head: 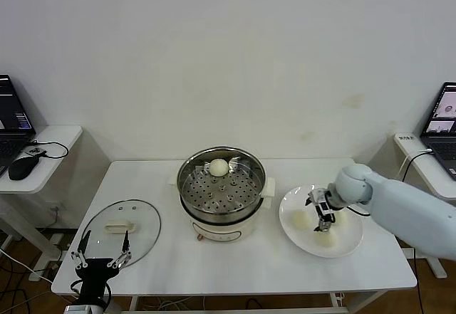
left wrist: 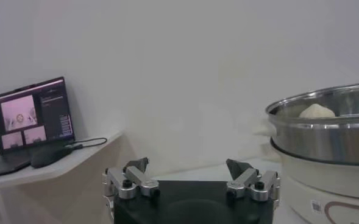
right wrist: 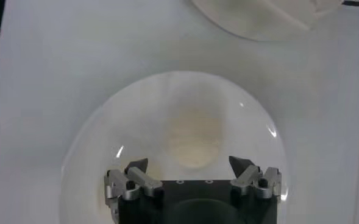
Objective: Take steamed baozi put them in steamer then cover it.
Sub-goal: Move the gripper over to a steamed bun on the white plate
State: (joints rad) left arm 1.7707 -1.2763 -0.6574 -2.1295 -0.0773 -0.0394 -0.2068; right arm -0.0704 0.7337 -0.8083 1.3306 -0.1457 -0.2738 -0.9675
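The steamer (head: 221, 191) stands mid-table with one baozi (head: 219, 166) lying in its steel basket at the far side. More baozi lie on a white plate (head: 350, 243) to its right, one at the plate's left (head: 301, 219) and one near its front (head: 325, 240). My right gripper (head: 325, 220) hangs open just over the plate. In the right wrist view its open gripper (right wrist: 191, 164) straddles a baozi (right wrist: 191, 141) below, apart from it. The glass cover (head: 139, 218) lies flat at front left. My left gripper (head: 105, 241) waits open at the cover's near edge. The left wrist view shows that gripper (left wrist: 188, 165) empty, with the steamer (left wrist: 331, 128) beyond.
Side desks flank the table: a laptop (head: 11, 118) and a black mouse (head: 23, 166) on the left, another laptop (head: 443, 118) on the right. The table's front edge (head: 235, 291) runs close under the left gripper. The plate's rim (right wrist: 94, 140) curves round the baozi in the right wrist view.
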